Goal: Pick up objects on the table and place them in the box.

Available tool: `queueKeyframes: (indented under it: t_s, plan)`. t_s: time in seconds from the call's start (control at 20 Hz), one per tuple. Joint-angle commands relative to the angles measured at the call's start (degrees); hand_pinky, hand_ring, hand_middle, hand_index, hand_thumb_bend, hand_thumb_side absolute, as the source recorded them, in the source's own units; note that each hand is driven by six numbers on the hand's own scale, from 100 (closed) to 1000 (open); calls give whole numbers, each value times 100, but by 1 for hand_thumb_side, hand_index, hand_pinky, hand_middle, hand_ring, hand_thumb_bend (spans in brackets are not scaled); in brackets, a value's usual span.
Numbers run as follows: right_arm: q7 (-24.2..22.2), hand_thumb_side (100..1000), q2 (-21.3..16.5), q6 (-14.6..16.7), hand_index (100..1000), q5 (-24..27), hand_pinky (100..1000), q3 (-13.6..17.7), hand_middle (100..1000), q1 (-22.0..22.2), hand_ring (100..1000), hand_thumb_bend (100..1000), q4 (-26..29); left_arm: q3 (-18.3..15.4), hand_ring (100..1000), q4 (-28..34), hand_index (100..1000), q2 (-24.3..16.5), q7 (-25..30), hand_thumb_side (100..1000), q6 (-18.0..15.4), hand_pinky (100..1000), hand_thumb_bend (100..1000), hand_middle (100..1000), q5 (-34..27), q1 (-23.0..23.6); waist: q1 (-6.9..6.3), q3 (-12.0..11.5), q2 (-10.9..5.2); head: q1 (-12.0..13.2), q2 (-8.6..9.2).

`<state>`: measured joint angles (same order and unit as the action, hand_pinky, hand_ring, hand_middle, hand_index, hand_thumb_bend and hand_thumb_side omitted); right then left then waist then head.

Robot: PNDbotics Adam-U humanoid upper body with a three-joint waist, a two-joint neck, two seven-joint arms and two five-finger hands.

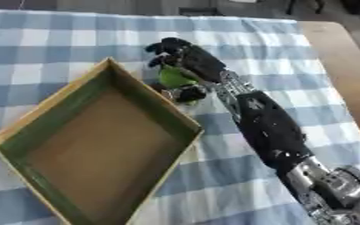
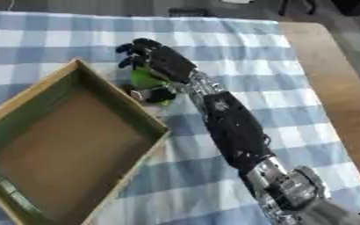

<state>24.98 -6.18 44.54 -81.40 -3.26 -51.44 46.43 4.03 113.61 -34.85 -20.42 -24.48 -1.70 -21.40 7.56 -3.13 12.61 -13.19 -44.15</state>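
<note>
right robot hand open around a green object beside the box

the right robot hand point(image 1: 185, 59) reaches in from the lower right, its black and silver arm point(image 1: 271, 127) stretched diagonally across the worktop point(image 1: 290, 52). the hand's fingers point(image 1: 161, 47) are curled downward over a green object point(image 1: 174, 77), and the thumb point(image 1: 189, 94) shows tucked in below it, so the object sits between fingers and thumb. only a bright green rounded part of the object shows between the dark fingers; its exact shape cannot be made out. whether it rests on the cloth or is lifted off it cannot be told.

the object and the hand lie just beside the far right wall of the box point(image 1: 149, 94), outside it, near the box's upper corner. the box is a shallow open tray with tan outer edges, green inner walls and a brown floor, and it sits turned at an angle on the left part of the worktop. nothing shows inside it.

the worktop is covered with a blue and white checked cloth point(image 1: 60, 44). along the right side a strip of bare wooden surface point(image 1: 340, 66) shows past the cloth's edge.

the left robot hand shows in neither view.
</note>
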Motion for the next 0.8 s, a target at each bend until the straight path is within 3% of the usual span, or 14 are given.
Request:
queueKeyframes:
  t_s: [0.05, 0.3, 0.8]
  plan:
    - [520, 568, -72, 362, 751, -103, 919, 47, 856, -169, 767, 287, 57, 1, 642, 99, 825, -56, 14, 721, -17, 190, 516, 709, -57, -88, -49, -8, -76, -82, 3]
    - [654, 588, -106, 266, 745, -205, 1000, 86, 867, -253, 814, 289, 48, 3, 642, 99, 825, -49, 21, 721, -18, 195, 515, 708, -75, -117, -41, -28, -69, -116, 3]
    - [716, 618, -114, 175, 748, -367, 1000, 98, 866, -277, 808, 266, -15, 10, 642, 99, 825, -46, 41, 721, -17, 194, 514, 708, -93, -144, -29, -47, -59, -153, 3]
